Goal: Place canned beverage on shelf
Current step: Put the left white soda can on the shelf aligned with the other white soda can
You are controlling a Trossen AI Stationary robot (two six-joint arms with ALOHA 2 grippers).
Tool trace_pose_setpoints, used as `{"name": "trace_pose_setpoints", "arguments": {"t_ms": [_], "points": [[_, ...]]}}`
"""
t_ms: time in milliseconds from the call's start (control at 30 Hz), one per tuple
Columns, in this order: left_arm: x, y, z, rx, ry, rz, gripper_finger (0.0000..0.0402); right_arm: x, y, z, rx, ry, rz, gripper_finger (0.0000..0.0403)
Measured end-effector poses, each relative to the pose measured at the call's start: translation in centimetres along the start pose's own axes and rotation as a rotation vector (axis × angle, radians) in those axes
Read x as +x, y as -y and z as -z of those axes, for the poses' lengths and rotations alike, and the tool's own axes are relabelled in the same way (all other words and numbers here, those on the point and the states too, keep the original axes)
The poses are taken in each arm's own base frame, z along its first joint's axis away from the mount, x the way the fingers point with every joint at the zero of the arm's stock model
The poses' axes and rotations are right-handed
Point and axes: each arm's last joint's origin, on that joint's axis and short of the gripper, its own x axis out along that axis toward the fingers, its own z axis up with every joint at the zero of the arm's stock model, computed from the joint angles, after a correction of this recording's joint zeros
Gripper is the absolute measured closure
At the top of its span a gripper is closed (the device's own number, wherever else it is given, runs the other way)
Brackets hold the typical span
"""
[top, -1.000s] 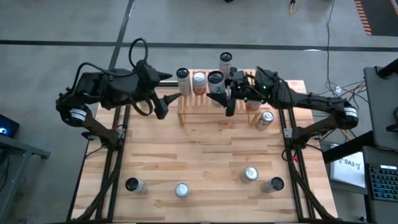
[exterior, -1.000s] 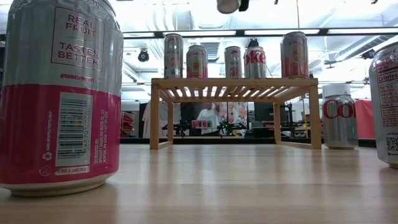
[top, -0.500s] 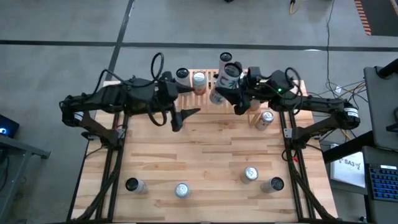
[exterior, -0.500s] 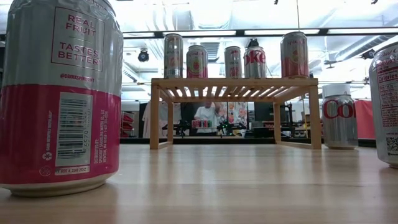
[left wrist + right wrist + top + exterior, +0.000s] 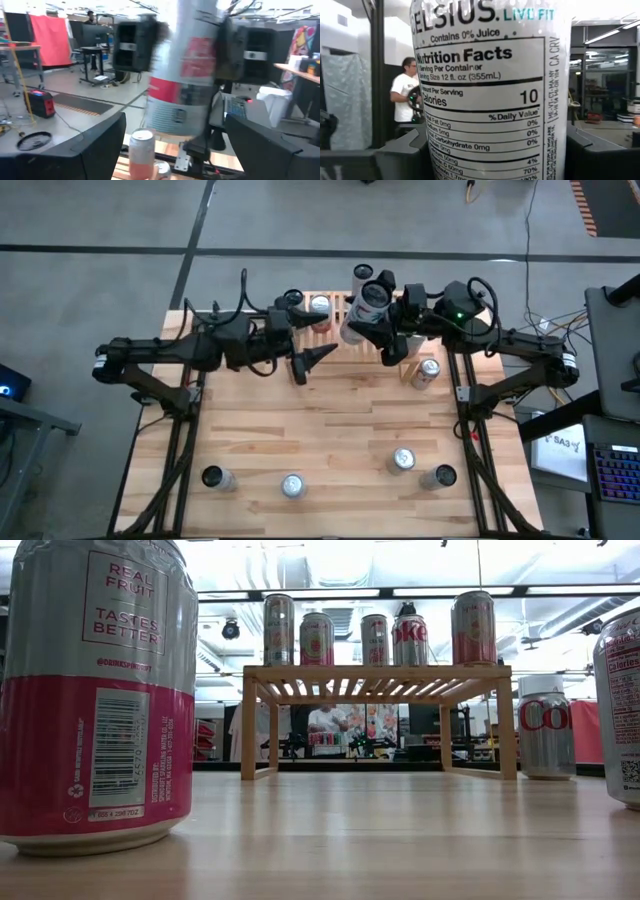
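Observation:
A tall white canned beverage [image 5: 368, 305] hangs tilted above the shelf [image 5: 375, 672], between the fingers of my right gripper [image 5: 365, 322]. It fills the right wrist view [image 5: 490, 90]. The shelf stands on its legs at the table's far side, and several cans [image 5: 375, 638] stand upright on its slats. My left gripper [image 5: 318, 358] is open and level in front of the shelf, pointing toward the held can [image 5: 187, 75], apart from it. Neither gripper shows in the low view. My right gripper pinches the can's side wall [image 5: 427, 155] between its two fingers [image 5: 395, 155], about mid-height. The fingers come from the table's right, slanting a little upward, and lie across the can. The can is lifted clear above the shelf, its top leaning back toward my right arm.
A red-lettered silver can [image 5: 428, 370] stands on the table by the shelf's right end. Several more cans [image 5: 291, 485] stand along the near edge, one pink and silver [image 5: 95, 690] close to the low camera. Bare tabletop lies between them and the shelf. People show in the room behind.
My left gripper has moved toward the table's right edge and down, tipping up from pointing downward to level. My right gripper has gone up with the can, which has left the top of the low view and tipped from upright to tilted.

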Motion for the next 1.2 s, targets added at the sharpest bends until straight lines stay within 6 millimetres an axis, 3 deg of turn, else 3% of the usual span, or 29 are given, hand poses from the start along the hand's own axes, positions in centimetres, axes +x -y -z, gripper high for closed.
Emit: {"name": "trace_pose_setpoints", "arguments": {"t_ms": [867,1200], "points": [[3.3,0.5,2.9,-0.044,-0.022,-0.020,0.0075,0.5,-0.1,1.1,0.002,-0.090,0.004,0.0166],[4.5,0.7,3.8,-0.075,-0.007,-0.028,0.0075,1.8,0.4,3.4,0.016,-0.141,0.000,0.0166]]}}
